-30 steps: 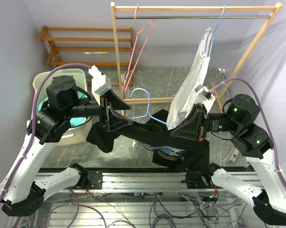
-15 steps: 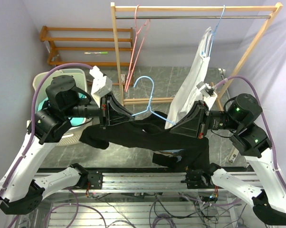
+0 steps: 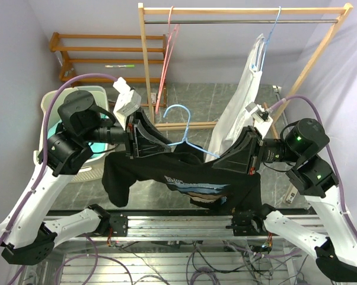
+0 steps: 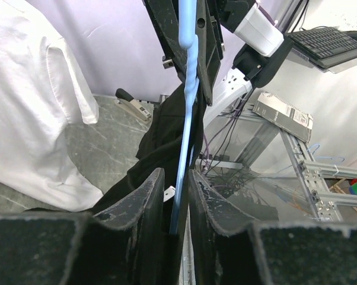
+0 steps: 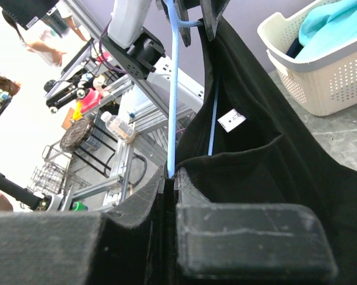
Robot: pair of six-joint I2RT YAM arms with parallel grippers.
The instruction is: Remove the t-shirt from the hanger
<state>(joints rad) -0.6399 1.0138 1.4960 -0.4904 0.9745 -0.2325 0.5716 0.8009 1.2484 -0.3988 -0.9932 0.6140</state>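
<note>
The t-shirt [image 3: 190, 178] is black, w/ a print in light blue and white plus some brown on the chest, seen in the top view. It is on the hanger [image 3: 189, 122], a thin light-blue wire one. Both are up in the air above the grey bench [image 3: 208, 101], between the 2 arms. The cloth is spread approx. level from the L tool [image 3: 163, 142] to the R tool [image 3: 217, 160]. 1 sleeve droops down on the left side and the body hangs low on the right side. The hook of the hanger stands up free above the collar, not on the rail of the wood rack [image 3: 149, 59].

L wrist view: the L tool [image 4: 175, 178] has a narrow gap. The hanger [image 4: 187, 89] wire and a fold of the t-shirt [image 4: 161, 136] pass through this gap. If the fingers really press on them, I cannot tell.

R wrist view: the R tool [image 5: 169, 178] is closed tight, and the hanger [image 5: 174, 89] wire comes out from between its fingers. The t-shirt [image 5: 267, 154] lies against this tool and shows its inside neck w/ a small white label [image 5: 233, 119].

Around: a white garment [image 3: 241, 95] hangs on the rack at the right, a pink hanger [image 3: 169, 53] hangs empty at the left. A cream basket [image 3: 54, 101] w/ teal cloth is behind the L arm.
</note>
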